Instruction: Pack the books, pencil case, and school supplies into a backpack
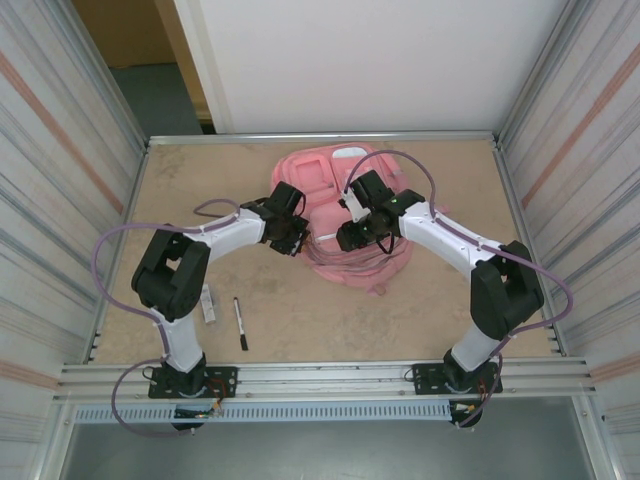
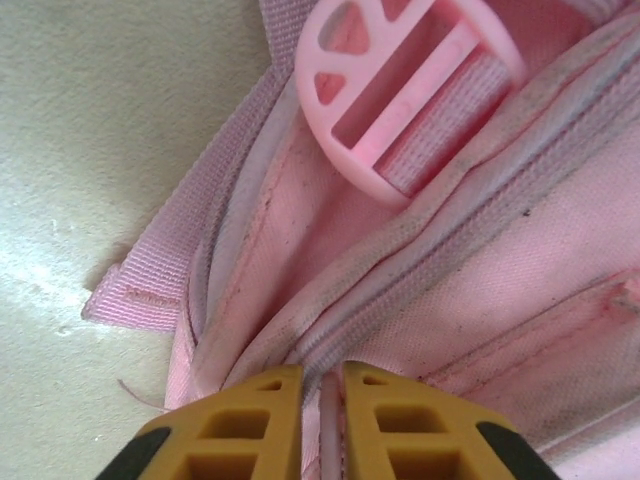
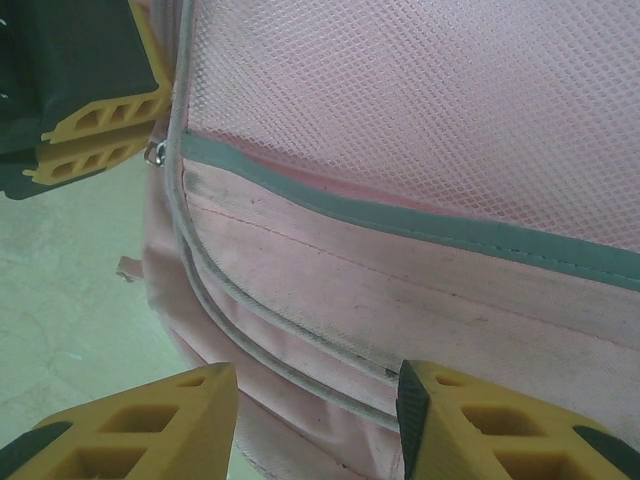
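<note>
The pink backpack (image 1: 325, 170) lies mid-counter (image 1: 450, 310), toward the far side. The left claw (image 2: 322, 378) is narrow, pinching a thin pink strip at the backpack's zip seam. The right claw (image 3: 315, 385) stands wide over its side, holding nothing. A black pen (image 1: 240, 323) lies near the left arm's base

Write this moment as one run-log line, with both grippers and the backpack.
left gripper: pinching backpack edge | right gripper: open, over backpack | pen: on table
</note>
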